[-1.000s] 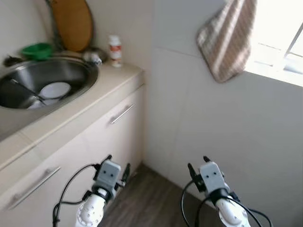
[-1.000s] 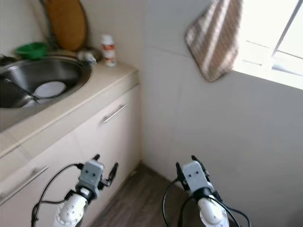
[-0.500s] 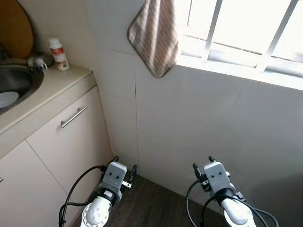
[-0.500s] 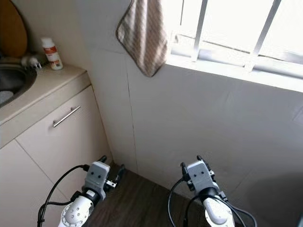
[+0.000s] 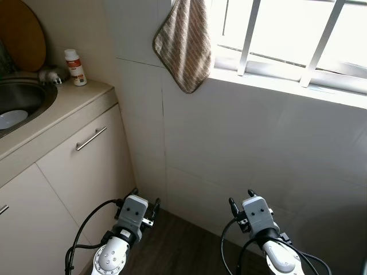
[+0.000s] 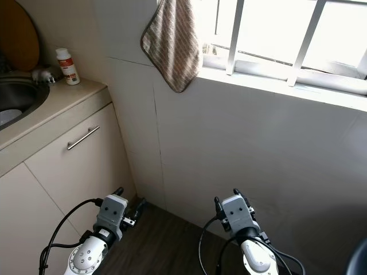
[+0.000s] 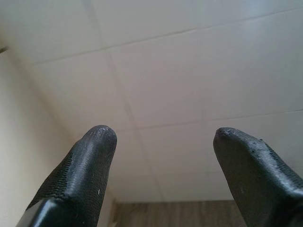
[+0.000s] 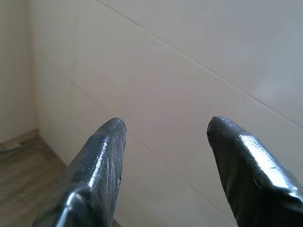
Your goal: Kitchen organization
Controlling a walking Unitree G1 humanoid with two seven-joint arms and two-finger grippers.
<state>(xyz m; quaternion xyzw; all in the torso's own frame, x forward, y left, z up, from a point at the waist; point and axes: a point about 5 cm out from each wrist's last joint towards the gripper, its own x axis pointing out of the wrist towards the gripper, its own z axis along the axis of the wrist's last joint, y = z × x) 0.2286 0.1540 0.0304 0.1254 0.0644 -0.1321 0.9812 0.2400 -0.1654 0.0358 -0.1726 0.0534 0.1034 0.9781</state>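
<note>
View has swung from the sink (image 5: pixel 17 106) toward the window (image 5: pixel 287 34) wall; left gripper (image 7: pixel 161 156) and right gripper (image 8: pixel 165 142) hang low, fingers spread, empty, so no organizing underway.

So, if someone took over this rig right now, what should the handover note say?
Left gripper: open, holding nothing, low in front of the tiled wall near the cabinet.
Right gripper: open, holding nothing, also low, facing the wall.
Robot faces the corner under the barred window. A striped towel hangs there. To the left: counter with a small white bottle, the sink with a white dish in it, and a wooden board leaning behind.
Done: nothing visibly handled.
Left: all the organizing; probably keep turning right first.
</note>
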